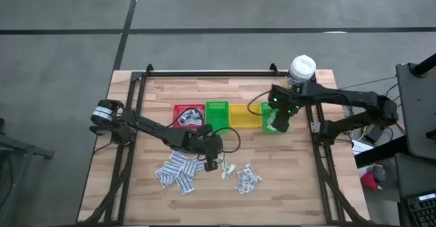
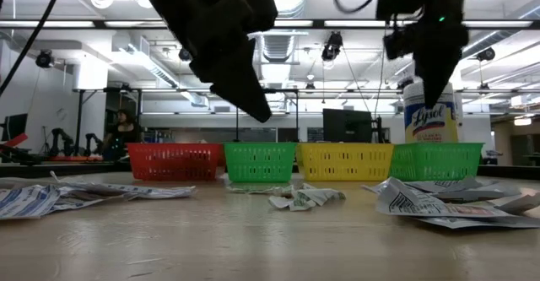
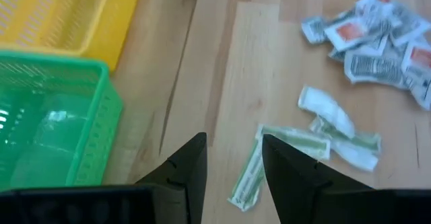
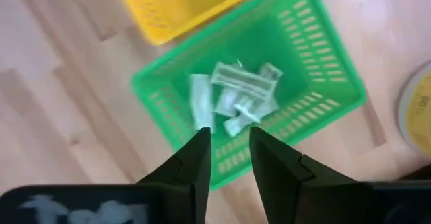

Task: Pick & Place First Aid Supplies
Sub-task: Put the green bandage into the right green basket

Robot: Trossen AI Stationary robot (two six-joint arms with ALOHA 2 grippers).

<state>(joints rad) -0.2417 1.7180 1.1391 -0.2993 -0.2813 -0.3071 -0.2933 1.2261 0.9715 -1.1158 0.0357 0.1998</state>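
The first aid supplies lie loose on the wooden table near its front edge: a pile of white packets (image 1: 177, 171), a few green-printed strips (image 3: 323, 140) and a heap with red print (image 3: 377, 35). My left gripper (image 3: 232, 165) hovers open just above the strips, and one strip (image 3: 248, 180) lies on the table below the gap between its fingers. My right gripper (image 4: 229, 153) is only slightly open and points down over the right-hand green bin (image 4: 323, 56), which holds several packets (image 4: 236, 93). Both grippers hold nothing.
A row of small bins stands mid-table: red (image 1: 187, 116), green (image 1: 216, 114), yellow (image 1: 244, 116) and green (image 1: 271, 121). A white-capped bottle with a yellow label (image 1: 302, 69) stands behind the right end of the row. A black frame (image 1: 204, 72) borders the table.
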